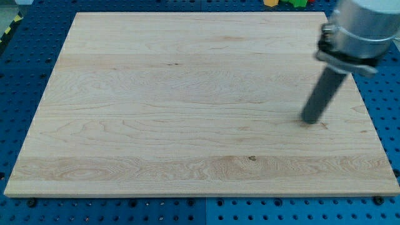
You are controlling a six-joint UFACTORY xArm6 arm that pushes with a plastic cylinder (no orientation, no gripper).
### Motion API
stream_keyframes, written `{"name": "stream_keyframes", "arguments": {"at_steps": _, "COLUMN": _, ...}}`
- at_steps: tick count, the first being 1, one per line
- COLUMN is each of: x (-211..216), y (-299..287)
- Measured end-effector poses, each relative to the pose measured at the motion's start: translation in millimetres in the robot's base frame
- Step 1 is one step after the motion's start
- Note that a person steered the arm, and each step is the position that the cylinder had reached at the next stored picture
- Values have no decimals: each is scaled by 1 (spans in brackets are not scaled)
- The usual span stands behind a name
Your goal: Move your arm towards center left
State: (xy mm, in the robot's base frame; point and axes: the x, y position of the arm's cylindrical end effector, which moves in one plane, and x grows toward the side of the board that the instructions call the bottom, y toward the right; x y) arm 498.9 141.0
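Observation:
My dark rod comes down from the silver arm mount (360,30) at the view's upper right. My tip (309,120) rests on the wooden board (156,106) at the view's right, a little below mid-height. No block lies on the board. At the view's top edge, off the board, small parts of a yellow block (270,2) and a green block (299,2) show; their shapes cannot be made out. My tip is far below them.
The board lies on a blue perforated table (25,75) that frames it on all sides. A black-and-yellow striped strip (11,26) shows at the view's upper left corner.

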Motion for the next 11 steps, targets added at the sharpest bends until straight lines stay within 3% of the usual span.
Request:
{"name": "stream_keyframes", "arguments": {"at_steps": 2, "x": -14, "y": -282}}
{"name": "stream_keyframes", "arguments": {"at_steps": 3, "x": -16, "y": -256}}
{"name": "stream_keyframes", "arguments": {"at_steps": 6, "x": -15, "y": 33}}
{"name": "stream_keyframes", "arguments": {"at_steps": 7, "x": -39, "y": -3}}
{"name": "stream_keyframes", "arguments": {"at_steps": 9, "x": -89, "y": -251}}
{"name": "stream_keyframes", "arguments": {"at_steps": 10, "x": -70, "y": -251}}
{"name": "stream_keyframes", "arguments": {"at_steps": 11, "x": 50, "y": -248}}
